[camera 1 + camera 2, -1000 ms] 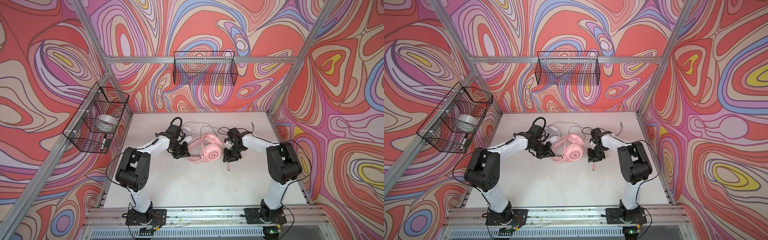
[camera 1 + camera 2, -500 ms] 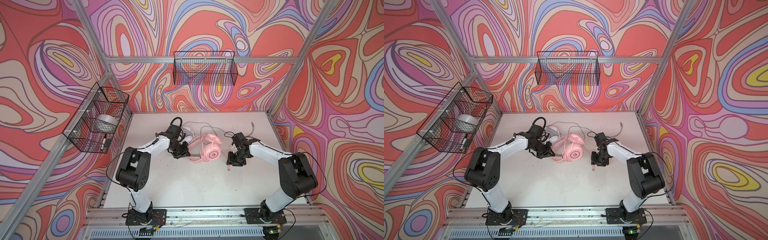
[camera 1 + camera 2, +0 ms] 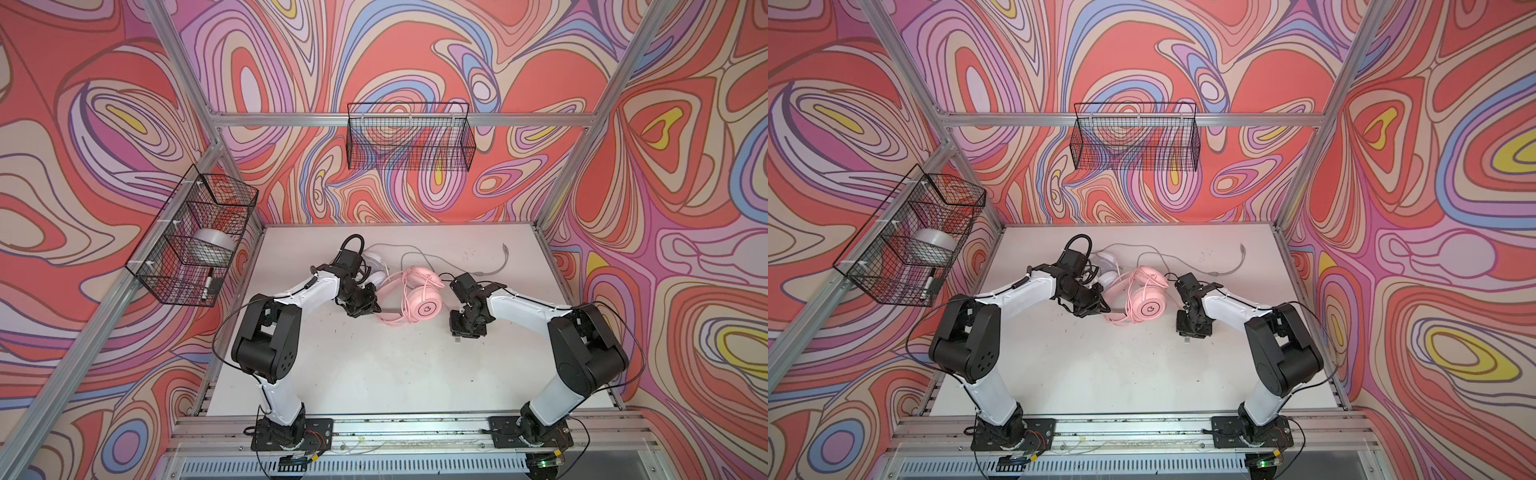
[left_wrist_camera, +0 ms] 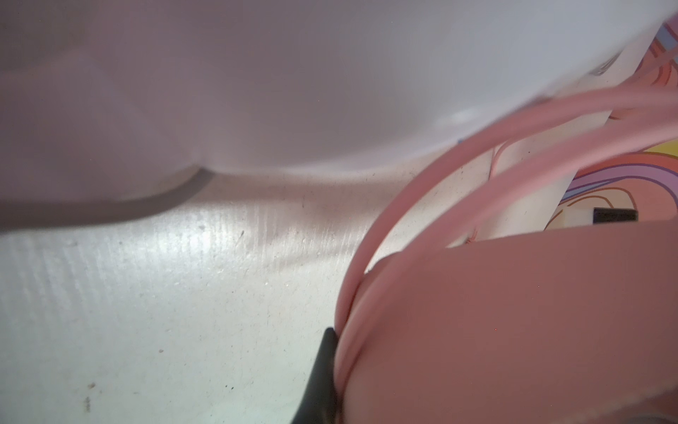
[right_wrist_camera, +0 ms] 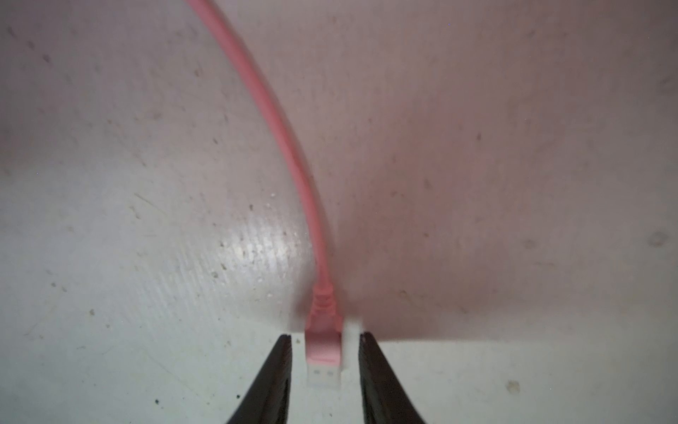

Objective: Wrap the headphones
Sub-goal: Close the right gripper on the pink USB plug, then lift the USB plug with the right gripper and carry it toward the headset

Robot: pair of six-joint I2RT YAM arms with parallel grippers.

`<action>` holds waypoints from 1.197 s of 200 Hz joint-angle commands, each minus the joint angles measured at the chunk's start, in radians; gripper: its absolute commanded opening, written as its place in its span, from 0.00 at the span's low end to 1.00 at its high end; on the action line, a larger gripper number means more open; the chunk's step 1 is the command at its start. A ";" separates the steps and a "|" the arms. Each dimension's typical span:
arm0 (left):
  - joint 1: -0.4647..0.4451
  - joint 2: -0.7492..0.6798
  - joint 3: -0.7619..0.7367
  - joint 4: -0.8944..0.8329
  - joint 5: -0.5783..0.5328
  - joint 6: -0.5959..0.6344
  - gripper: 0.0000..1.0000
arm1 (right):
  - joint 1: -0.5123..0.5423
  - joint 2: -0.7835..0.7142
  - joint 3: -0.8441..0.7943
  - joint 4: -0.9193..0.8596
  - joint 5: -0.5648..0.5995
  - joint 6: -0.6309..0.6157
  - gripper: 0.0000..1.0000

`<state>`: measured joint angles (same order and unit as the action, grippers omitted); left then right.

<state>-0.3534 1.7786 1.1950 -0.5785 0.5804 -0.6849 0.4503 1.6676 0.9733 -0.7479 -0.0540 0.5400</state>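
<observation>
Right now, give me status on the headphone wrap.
Left gripper shut on pink headset. Right gripper open, astride pink plug. White headset partly hidden by left arm, cable loose.

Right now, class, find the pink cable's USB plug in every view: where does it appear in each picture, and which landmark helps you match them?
In a top view: the USB plug on the white table, right of centre, at the right gripper's tip.
In a top view: the same spot.
Left wrist: not in it.
Right wrist: between the gripper's black fingers.
Shared landmark: the right gripper over the plug.
</observation>
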 commanded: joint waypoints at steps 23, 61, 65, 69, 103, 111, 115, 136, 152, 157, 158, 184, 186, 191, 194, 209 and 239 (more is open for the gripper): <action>0.005 -0.001 -0.001 0.031 0.045 -0.009 0.00 | 0.015 0.013 -0.049 0.013 0.096 0.033 0.28; 0.005 -0.001 0.003 0.019 0.030 -0.009 0.00 | 0.014 0.052 -0.054 0.034 0.091 -0.004 0.25; 0.005 -0.001 0.003 0.020 0.033 -0.008 0.00 | 0.014 0.053 -0.056 0.036 0.089 -0.008 0.23; 0.005 -0.002 0.003 0.019 0.033 -0.010 0.00 | 0.015 0.054 -0.057 0.039 0.087 -0.011 0.22; 0.006 -0.010 0.005 0.023 0.017 -0.034 0.00 | 0.015 0.045 -0.058 0.040 0.080 -0.041 0.11; 0.005 -0.012 0.009 0.019 0.008 -0.042 0.00 | 0.016 0.032 -0.061 0.043 0.080 -0.052 0.08; 0.005 -0.013 0.009 0.017 0.003 -0.047 0.00 | 0.015 0.025 -0.062 0.045 0.079 -0.058 0.07; 0.005 -0.024 0.011 0.028 -0.008 -0.082 0.00 | 0.015 -0.019 -0.066 0.054 0.066 -0.096 0.02; 0.006 -0.030 0.026 0.021 -0.025 -0.104 0.00 | 0.016 -0.051 -0.069 0.057 0.050 -0.131 0.00; 0.006 -0.030 0.033 0.015 -0.028 -0.108 0.00 | 0.016 -0.058 -0.071 0.059 0.044 -0.141 0.00; 0.006 -0.030 0.037 0.014 -0.029 -0.109 0.00 | 0.016 -0.060 -0.071 0.059 0.042 -0.142 0.00; 0.007 -0.023 0.089 -0.002 -0.043 -0.133 0.00 | 0.033 -0.107 -0.077 0.062 0.025 -0.192 0.00; 0.007 -0.022 0.093 -0.004 -0.045 -0.136 0.00 | 0.036 -0.110 -0.077 0.062 0.027 -0.195 0.00; 0.008 -0.021 0.103 -0.007 -0.048 -0.142 0.00 | 0.044 -0.122 -0.079 0.063 0.031 -0.202 0.00; 0.008 -0.019 0.110 -0.011 -0.053 -0.146 0.00 | 0.048 -0.129 -0.079 0.065 0.036 -0.204 0.00; 0.006 -0.016 0.141 -0.028 -0.074 -0.157 0.00 | 0.065 -0.166 -0.090 0.081 0.041 -0.213 0.00; 0.008 -0.015 0.204 -0.061 -0.103 -0.168 0.00 | 0.089 -0.223 -0.099 0.096 0.042 -0.228 0.00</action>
<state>-0.3523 1.7782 1.3300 -0.6182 0.4747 -0.8150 0.5209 1.4910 0.8902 -0.6781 -0.0147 0.3477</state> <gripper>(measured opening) 0.082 0.159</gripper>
